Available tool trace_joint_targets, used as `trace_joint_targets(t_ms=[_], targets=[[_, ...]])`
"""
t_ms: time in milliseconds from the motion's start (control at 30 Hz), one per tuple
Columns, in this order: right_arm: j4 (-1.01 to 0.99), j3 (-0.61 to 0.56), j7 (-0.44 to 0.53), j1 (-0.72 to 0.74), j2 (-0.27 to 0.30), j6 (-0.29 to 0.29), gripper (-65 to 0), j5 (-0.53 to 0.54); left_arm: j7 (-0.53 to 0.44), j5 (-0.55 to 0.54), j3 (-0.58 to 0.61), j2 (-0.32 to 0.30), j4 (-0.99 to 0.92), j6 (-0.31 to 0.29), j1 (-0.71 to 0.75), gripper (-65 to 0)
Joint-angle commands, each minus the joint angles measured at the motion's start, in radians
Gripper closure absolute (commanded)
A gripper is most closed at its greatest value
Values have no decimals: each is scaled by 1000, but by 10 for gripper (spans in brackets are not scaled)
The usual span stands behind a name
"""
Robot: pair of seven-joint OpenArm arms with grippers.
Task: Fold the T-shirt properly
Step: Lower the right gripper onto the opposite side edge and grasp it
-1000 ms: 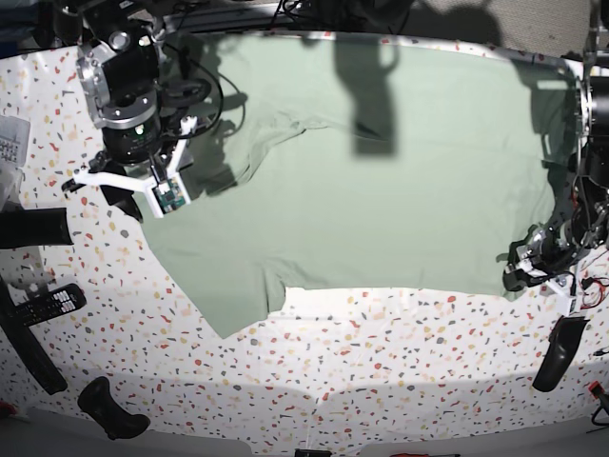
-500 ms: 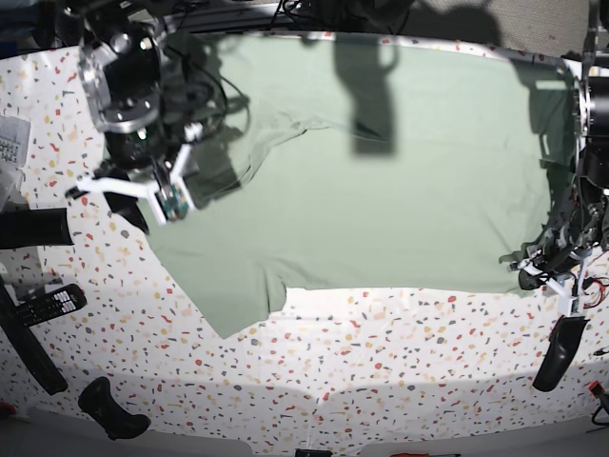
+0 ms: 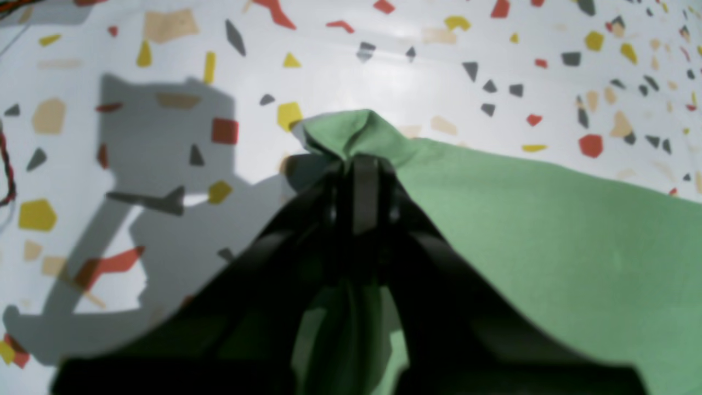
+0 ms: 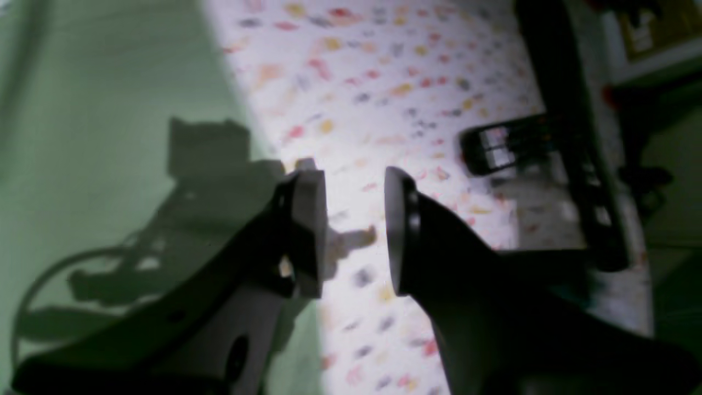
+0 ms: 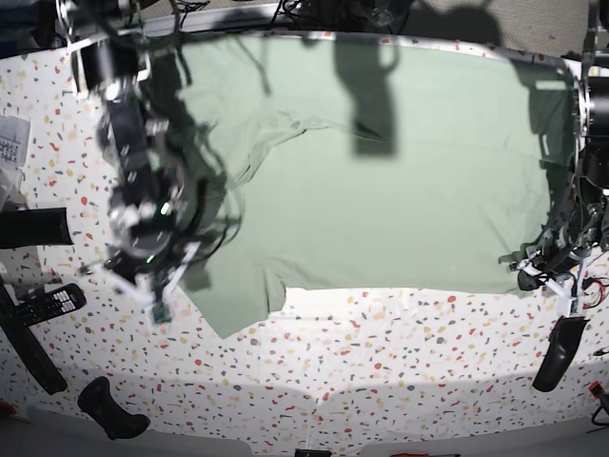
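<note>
The pale green T-shirt (image 5: pixel 381 190) lies spread flat over most of the speckled table (image 5: pixel 381 362). At its front right hem corner, my left gripper (image 5: pixel 544 265) is shut on a bunched pinch of cloth. In the left wrist view, the T-shirt (image 3: pixel 548 230) puckers out past the left gripper (image 3: pixel 359 164). My right gripper (image 5: pixel 143 281) hovers at the shirt's left sleeve edge. In the right wrist view, the right gripper (image 4: pixel 351 230) stands open over bare table with nothing between its fingers, and the T-shirt (image 4: pixel 109 82) lies just to its left.
A remote control (image 5: pixel 48 303) and a black cylinder (image 5: pixel 33 228) lie left of the shirt; the remote control (image 4: pixel 504 145) also shows ahead of the right gripper. Black tools rest near the front left (image 5: pixel 109 407) and front right (image 5: pixel 559 352). A paper (image 5: pixel 9 143) sits at the left edge.
My right arm swung toward the table's front along the shirt's left edge, and its jaws narrowed somewhat. My left gripper closed on the hem corner and has stayed there.
</note>
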Motion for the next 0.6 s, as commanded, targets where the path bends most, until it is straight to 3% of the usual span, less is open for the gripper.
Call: trace_joint_targets(t_ms=[0, 100, 200, 267, 367, 467, 567], targets=[[-6, 20, 27, 47, 7, -8, -167, -34, -14, -4, -5, -17, 12, 0, -30, 0], [-60, 65, 40, 104, 7, 12, -189, 6, -14, -4, -5, -17, 12, 0, -30, 0], [-151, 118, -26, 172, 7, 214, -269, 168, -13, -4, -5, -17, 12, 0, -30, 0], [-249, 158, -55, 224, 7, 325, -281, 266, -13, -4, -5, -17, 12, 0, -30, 0], [-407, 232, -68, 306, 7, 455, -281, 366, -13, -4, -5, -17, 12, 0, -30, 0], [-550, 323, -68, 382, 9, 621, -280, 450, -13, -4, -5, -17, 12, 0, -30, 0], [-690, 391, -45, 446, 23, 727, -280, 528, -13, -4, -5, -18, 12, 0, -30, 0]])
